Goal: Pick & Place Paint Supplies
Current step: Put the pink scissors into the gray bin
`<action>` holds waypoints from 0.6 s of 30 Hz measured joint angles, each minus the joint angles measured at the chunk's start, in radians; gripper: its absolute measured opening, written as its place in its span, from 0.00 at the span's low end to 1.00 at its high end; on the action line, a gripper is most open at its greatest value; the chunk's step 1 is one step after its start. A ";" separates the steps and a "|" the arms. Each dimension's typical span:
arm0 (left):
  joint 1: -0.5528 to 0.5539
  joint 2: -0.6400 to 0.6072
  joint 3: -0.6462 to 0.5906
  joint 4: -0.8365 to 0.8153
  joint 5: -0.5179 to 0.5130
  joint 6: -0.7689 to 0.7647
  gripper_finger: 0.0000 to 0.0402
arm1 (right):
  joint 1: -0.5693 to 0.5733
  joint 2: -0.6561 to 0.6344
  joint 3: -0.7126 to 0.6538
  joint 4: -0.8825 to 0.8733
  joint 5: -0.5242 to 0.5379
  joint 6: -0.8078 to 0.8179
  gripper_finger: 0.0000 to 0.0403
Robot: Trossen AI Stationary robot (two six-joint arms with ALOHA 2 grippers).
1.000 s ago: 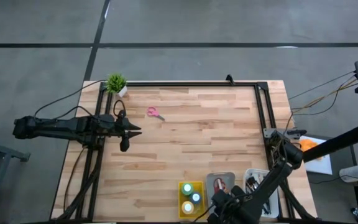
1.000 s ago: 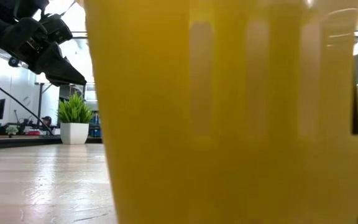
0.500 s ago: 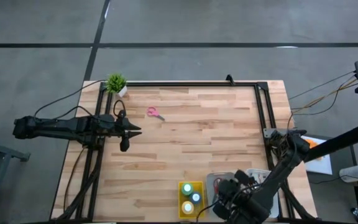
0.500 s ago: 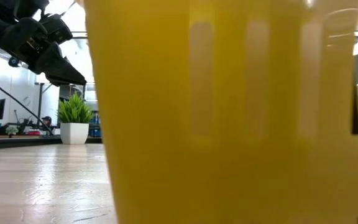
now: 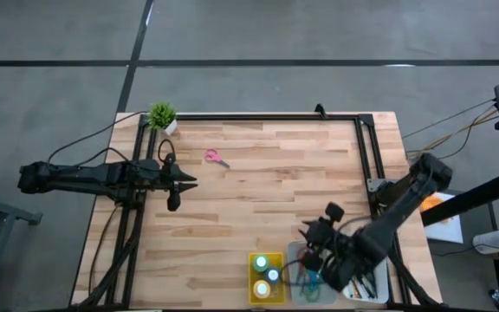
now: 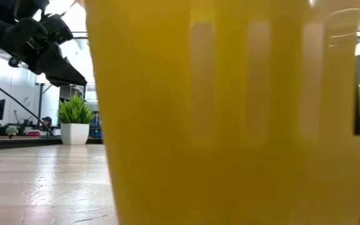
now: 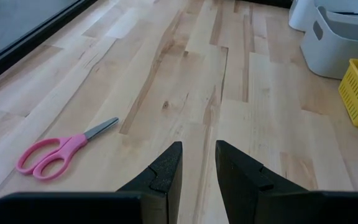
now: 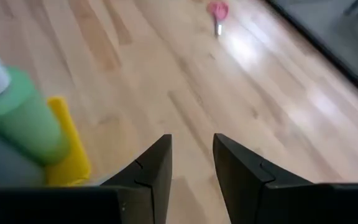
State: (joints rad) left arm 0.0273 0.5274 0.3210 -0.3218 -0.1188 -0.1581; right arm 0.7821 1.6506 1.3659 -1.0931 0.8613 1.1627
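Note:
Pink-handled scissors (image 5: 216, 158) lie flat on the wooden table near its far left corner; they also show as scissors (image 7: 55, 152) and scissors (image 8: 218, 11). Three paint bottles (image 5: 267, 275) stand in the yellow tray (image 5: 254, 290) at the near edge. A green bottle (image 8: 17, 115) shows beside the tray's wall. My left gripper (image 5: 184, 182) hovers near the scissors, fingers narrowly open and empty. My right gripper (image 5: 312, 236) is above the table by the trays, narrowly open and empty. The right arm partly hides the grey tray (image 5: 300, 251) and white tray (image 5: 379, 286).
A small potted plant (image 5: 162, 115) stands at the far left corner. A black frame rail (image 5: 267, 118) runs along the far edge and both sides. The yellow tray's wall (image 6: 230, 112) fills most of the low view. Bare wood lies between the scissors and the trays.
My right gripper has risen from over the trays at the near edge and swung toward the far edge and the table's middle. The left arm and the scissors have kept still.

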 joint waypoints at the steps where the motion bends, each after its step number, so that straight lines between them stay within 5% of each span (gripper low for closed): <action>1: 0.000 0.000 0.000 -0.001 0.000 0.000 0.25 | -0.014 -0.035 -0.050 0.057 0.018 -0.045 0.28; 9: 0.000 0.000 0.000 -0.024 0.000 0.000 0.25 | -0.188 -0.270 -0.440 0.604 0.029 -0.420 0.28; 18: 0.000 0.000 0.000 -0.023 0.000 0.000 0.25 | -0.473 -0.458 -0.794 1.306 -0.333 -0.961 0.28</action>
State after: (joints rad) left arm 0.0273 0.5274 0.3210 -0.3447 -0.1189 -0.1581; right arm 0.3093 1.1921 0.5720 0.2132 0.5278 0.2020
